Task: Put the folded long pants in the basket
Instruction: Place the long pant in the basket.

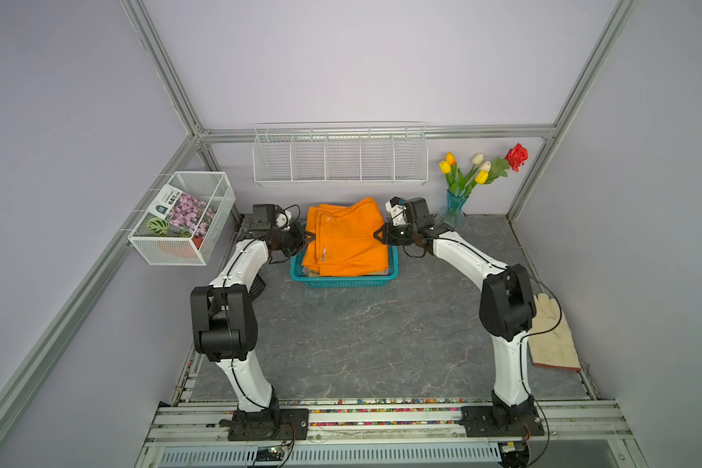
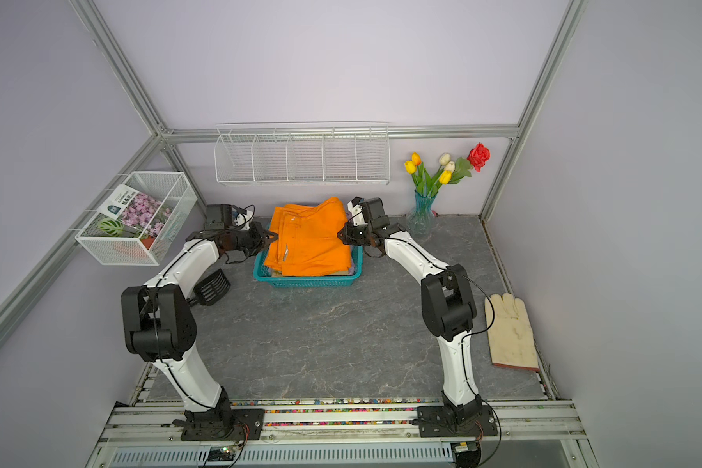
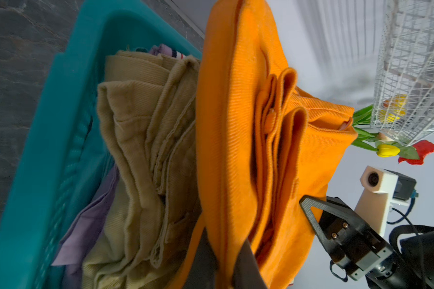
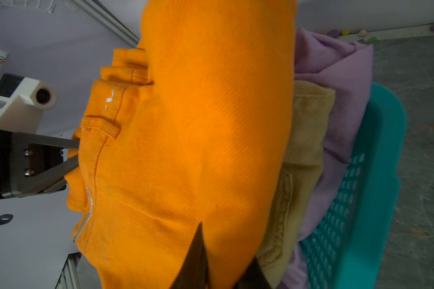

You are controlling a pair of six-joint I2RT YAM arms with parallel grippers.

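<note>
As basket (image 1: 343,281) holds khaki (image 3: 135,125), orange pants (image 1: 347,239) above

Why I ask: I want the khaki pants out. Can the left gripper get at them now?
Probably not: the left gripper is shut on the orange pants, held over the khaki pants in the basket.

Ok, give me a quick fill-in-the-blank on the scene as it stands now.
The left gripper and right gripper are both shut on the top pants, coloured ____. Directly beneath lies a pair coloured ____. The cream glove lies by the ____ arm.
Missing: orange; khaki; right.
</note>
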